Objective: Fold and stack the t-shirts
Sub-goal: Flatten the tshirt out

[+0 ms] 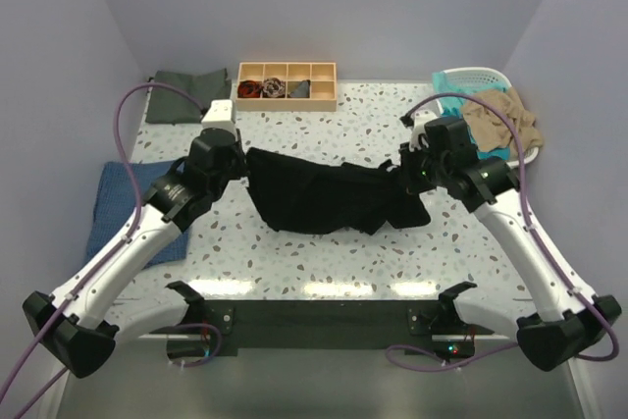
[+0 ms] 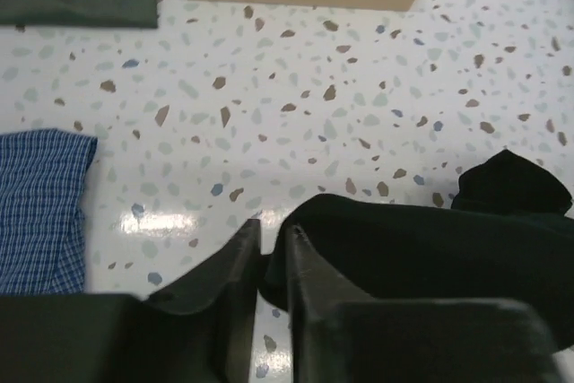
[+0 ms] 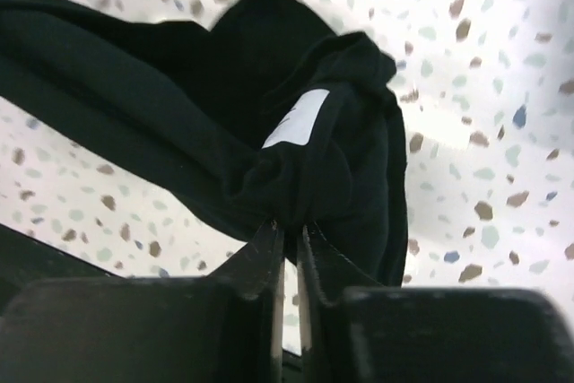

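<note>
The black t-shirt (image 1: 324,193) hangs from my right gripper, stretched towards my left one, above the table's middle. My left gripper (image 1: 238,158) is slightly open at its left edge; the left wrist view shows the jaws (image 2: 273,235) apart beside the black cloth (image 2: 421,257). My right gripper (image 1: 407,172) is shut on its right end; in the right wrist view the jaws (image 3: 289,229) pinch a bunched fold (image 3: 296,168) just below the small white tag (image 3: 298,117). A folded dark grey-green shirt (image 1: 186,95) lies at the back left. Teal (image 1: 453,85) and tan (image 1: 502,117) shirts sit in the basket.
A wooden compartment tray (image 1: 287,85) with small cloth bundles stands at the back. A white basket (image 1: 481,76) is at the back right. A blue checked cloth (image 1: 123,208) lies at the left under my left arm.
</note>
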Motion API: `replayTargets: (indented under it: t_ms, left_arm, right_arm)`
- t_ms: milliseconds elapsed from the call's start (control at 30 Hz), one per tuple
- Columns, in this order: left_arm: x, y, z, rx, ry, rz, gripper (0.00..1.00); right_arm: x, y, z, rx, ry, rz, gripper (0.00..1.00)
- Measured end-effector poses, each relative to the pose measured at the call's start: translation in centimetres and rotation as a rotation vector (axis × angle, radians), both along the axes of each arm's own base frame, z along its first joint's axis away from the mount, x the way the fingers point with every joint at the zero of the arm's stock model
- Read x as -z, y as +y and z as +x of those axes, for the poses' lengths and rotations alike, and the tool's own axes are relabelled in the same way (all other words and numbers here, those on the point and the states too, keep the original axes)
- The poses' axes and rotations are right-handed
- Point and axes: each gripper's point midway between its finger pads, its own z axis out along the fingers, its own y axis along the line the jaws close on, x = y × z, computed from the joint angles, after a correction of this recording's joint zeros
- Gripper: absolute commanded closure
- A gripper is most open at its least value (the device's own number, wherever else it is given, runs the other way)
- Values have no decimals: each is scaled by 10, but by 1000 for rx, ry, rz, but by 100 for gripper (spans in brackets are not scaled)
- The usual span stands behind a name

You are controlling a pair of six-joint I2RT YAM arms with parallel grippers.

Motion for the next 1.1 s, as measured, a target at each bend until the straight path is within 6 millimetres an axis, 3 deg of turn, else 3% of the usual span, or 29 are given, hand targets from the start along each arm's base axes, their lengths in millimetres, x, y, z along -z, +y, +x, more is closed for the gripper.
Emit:
replayTargets:
  t_ms: [33,67,100,133,200,233,333,400,500,600,667,700,800,900,1000,1100]
  left_arm:
    - [7,4,1,-24,21,21,36]
    - [14,7,2,-38,40,46,25]
    - [25,13,4,-72,71,74,22]
    - [35,18,5,-94,98,103,12]
    - [52,25,4,-129,148,146,4]
    - [58,28,3,-141,165,164,3]
    - [63,32,1,-155,182,186,3]
    - [61,29,4,-138,174,177,3]
    - [61,10,11,-61,165,138,4]
    - [73,-17,24,30,188,94,4]
    - [92,-39,34,96,227,74,4]
    - [104,-50,39,129,255,64,4]
    - [141,-75,45,211,341,42,1]
    - [164,-94,44,287,396,8,0]
    - [169,-111,43,355,406,-40,0]
    - [165,-124,44,406,387,-81,0]
  right_arm:
    - [14,-1,0,1,41,-23,92]
    - [26,-2,-1,3,77,-42,91]
    - [45,-4,-4,4,137,-71,73]
    - [60,-5,-7,3,188,-95,76]
    - [82,-8,-13,5,256,-122,78]
    - [89,-8,-18,-1,284,-128,74]
    - [91,-2,-24,-26,308,-95,76]
    - [87,9,-28,-66,319,-39,86]
    - [78,38,-40,-185,364,102,100]
    - [71,66,-53,-288,405,219,99]
    - [70,78,-64,-342,441,278,45]
    - [73,78,-66,-336,447,270,31]
    - [77,64,-62,-262,389,207,24]
    - [71,41,-47,-153,273,121,23]
    - [75,19,-25,-32,201,23,21]
    - [95,6,-3,57,204,-79,20]
